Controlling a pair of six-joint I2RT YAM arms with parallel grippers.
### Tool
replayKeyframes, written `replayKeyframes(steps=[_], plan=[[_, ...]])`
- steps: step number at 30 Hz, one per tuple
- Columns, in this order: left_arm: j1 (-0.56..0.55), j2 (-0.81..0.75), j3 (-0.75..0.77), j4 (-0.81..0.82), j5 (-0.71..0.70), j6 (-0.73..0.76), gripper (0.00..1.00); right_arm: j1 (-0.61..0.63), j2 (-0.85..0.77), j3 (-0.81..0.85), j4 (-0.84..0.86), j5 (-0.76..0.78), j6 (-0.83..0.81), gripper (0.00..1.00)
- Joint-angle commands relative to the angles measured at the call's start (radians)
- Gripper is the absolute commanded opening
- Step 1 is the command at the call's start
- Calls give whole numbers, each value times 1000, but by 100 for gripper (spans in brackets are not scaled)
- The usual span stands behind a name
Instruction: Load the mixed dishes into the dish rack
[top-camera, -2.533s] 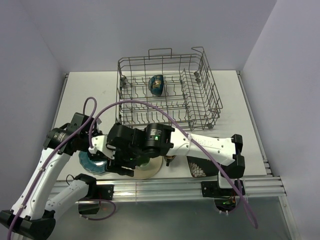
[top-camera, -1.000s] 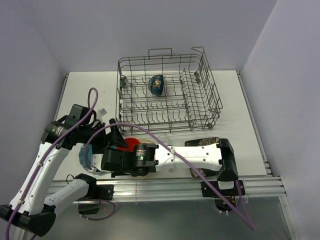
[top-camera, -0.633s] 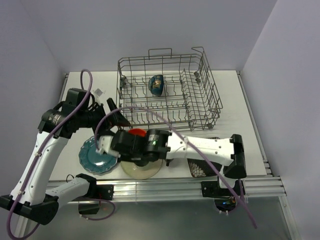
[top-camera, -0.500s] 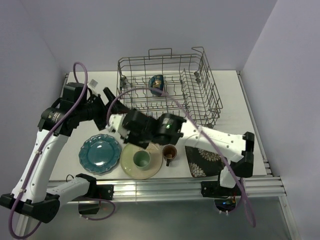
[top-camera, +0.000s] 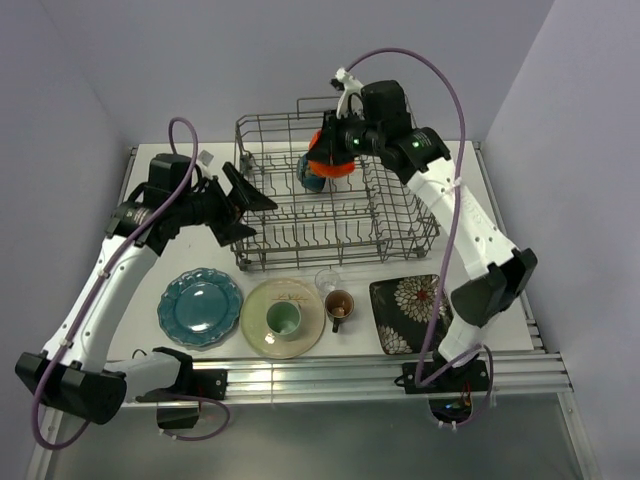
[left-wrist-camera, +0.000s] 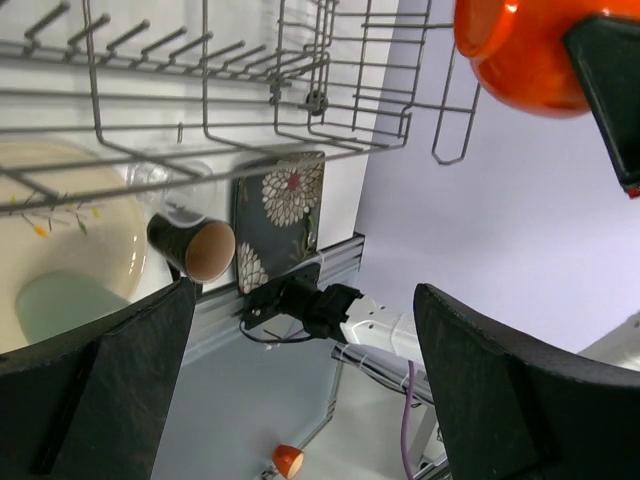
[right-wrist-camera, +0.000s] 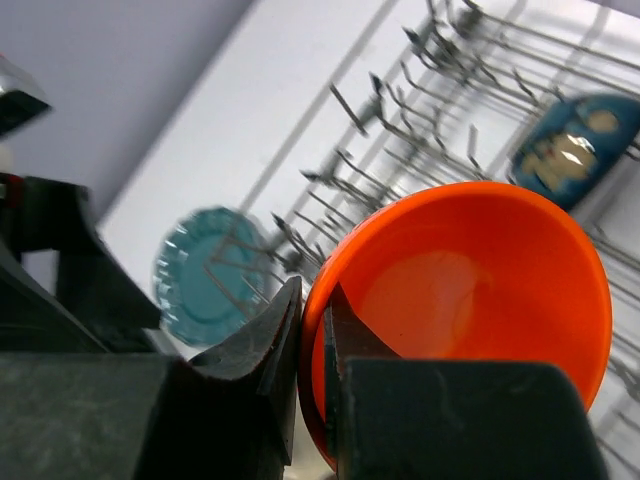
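R gripper (right-wrist-camera: 312, 335) has its jaws pinched on the rim of the red-orange bowl (top-camera: 328, 160), one finger inside and one outside. A rim pinch looks like the only workable hold, since the bowl is too wide to span.

The bowl hangs in the air over the far-middle part of the dish rack (top-camera: 422, 205). It sits just above and beside the dark bowl (top-camera: 313, 175), which is already in the rack. It's tipped up on edge, prob so it can drop between the tines rather than lie flat. Can't tell if it touches the wires; it looks clear of them.

L gripper (top-camera: 256, 218) has its jaws spread wide and holds nothing. It hovers at the rack's left wall, over the table (top-camera: 180, 170), prob parked out of the R arm's way.

The rest waits in a row near the front edge:
- teal plate (top-camera: 200, 307)
- cream plate (top-camera: 258, 328) w/ the green cup (top-camera: 283, 318) standing on it
- brown mug (top-camera: 338, 305) standing upright
- clear glass (top-camera: 326, 280) just behind the mug, close to the rack
- black floral plate (top-camera: 405, 312) at right

Bowl look: glossy, smooth, bright orange-red inside and out, w/ a thin plain rim and a deep round shape. No pattern and no chips visible. The shine suggests it's slick, so the rim grip could slip.
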Motion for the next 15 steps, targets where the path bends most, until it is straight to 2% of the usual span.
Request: replayKeyframes(steps=[1,3,8,12,14,15], plan=[[13,51,112,47,19,47,97,-74,84,89,119,-224,140,0],[14,89,143,34,25,66,96,-118,122,55,228,-311,251,0],[17,103,114,51,26,81,96,-226,199,6,523,-416,479,0],[26,135,162,-44,-101,127,97,-235,309,58,653,-460,643,0],[33,154,206,-76,-138,155,96,-231,340,38,844,-483,744,0],[36,163,218,-97,-172,170,96,-230,366,5,918,-485,860,0]])
